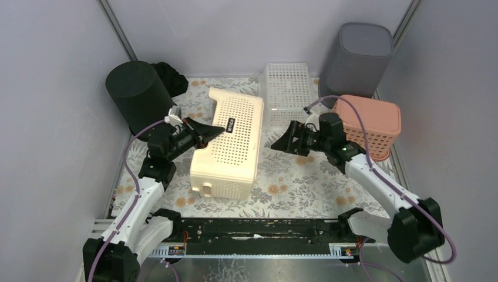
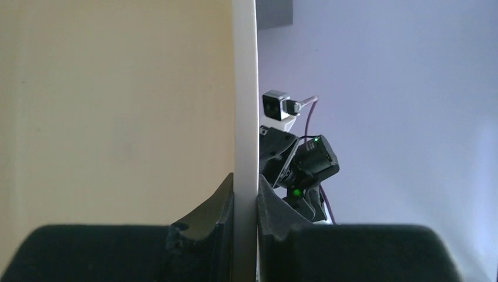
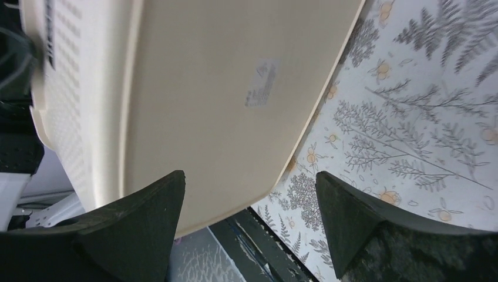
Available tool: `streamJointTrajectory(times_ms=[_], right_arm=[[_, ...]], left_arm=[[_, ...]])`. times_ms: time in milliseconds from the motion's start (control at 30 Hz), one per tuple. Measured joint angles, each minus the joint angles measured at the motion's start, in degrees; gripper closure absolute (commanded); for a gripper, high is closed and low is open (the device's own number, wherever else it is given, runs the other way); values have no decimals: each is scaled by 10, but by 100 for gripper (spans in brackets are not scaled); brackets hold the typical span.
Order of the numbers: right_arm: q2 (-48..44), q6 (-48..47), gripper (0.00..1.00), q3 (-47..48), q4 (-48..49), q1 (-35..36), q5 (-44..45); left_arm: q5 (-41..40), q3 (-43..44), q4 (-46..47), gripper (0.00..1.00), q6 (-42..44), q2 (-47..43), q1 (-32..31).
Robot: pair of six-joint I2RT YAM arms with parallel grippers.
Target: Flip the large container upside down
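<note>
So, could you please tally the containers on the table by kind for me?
Baskets with holes: 3 (cream basket, white basket, pink basket)
Plain bins: 2 (black bin, grey bin)
Total: 5

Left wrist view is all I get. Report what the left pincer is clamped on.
Observer: The left pincer is shut on the rim wall of the large cream perforated plastic container, which lies tipped on its side.
Operator: Now give me the right pincer.
Observer: The right pincer is open, facing the container's smooth labelled base.
Operator: Name what stands just beyond the container.
Observer: A white perforated plastic basket stands there.
</note>
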Motion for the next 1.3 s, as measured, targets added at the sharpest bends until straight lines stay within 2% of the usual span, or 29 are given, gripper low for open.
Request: streamJointTrajectory(times_ms=[167, 333, 467, 633, 833, 967, 1133, 1300], right_arm=[[-77, -22, 9, 28, -76, -68, -1], [-115, -49, 8, 57, -141, -128, -5], [-124, -64, 8, 61, -171, -140, -7], [-124, -82, 12, 61, -203, -150, -5], [-142, -94, 23, -13, -193, -217, -19], [-147, -81, 24, -87, -182, -278, -39], [-148, -76, 24, -95, -169, -287, -49], [-140, -74, 24, -90, -153, -287, -68]], left_arm=[[-31, 26, -5, 99, -31, 22, -62], [-92, 58, -12, 99, -53, 50, -139], [-137, 71, 8, 99, -71, 68, -200], [-195, 69, 76, 100, -100, 105, -276], [-270, 23, 236, 100, -147, 161, -332], [-313, -9, 364, 100, -181, 219, -367], [-363, -73, 548, 98, -217, 279, -381], [-392, -166, 699, 94, -256, 273, -358]])
